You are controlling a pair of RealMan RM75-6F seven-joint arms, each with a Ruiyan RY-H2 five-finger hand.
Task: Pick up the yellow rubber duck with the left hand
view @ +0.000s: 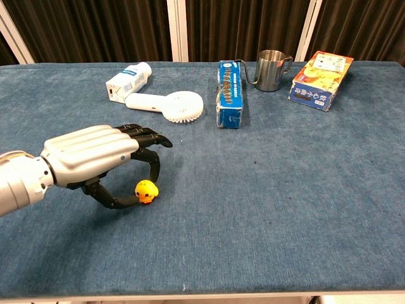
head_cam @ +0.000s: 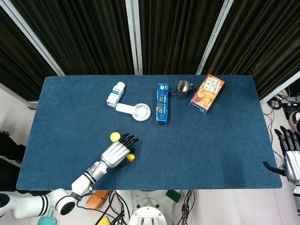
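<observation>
The small yellow rubber duck (view: pixel 146 190) stands on the blue table (view: pixel 285 202), near the front left; from the head view the duck (head_cam: pixel 131 158) peeks out beside my fingers. My left hand (view: pixel 95 155) hovers over it from the left, fingers arched above the duck and thumb low by its left side, nothing gripped. In the head view the left hand (head_cam: pixel 116 152) covers part of the duck. My right hand (head_cam: pixel 290 157) hangs off the table's right edge, fingers apart and empty.
A yellow half-shell (head_cam: pixel 114 136) lies just behind the left hand. Along the back stand a white bottle (view: pixel 126 81), a white hand fan (view: pixel 168 104), a blue box (view: pixel 230 93), a metal pitcher (view: pixel 272 62) and an orange box (view: pixel 321 71).
</observation>
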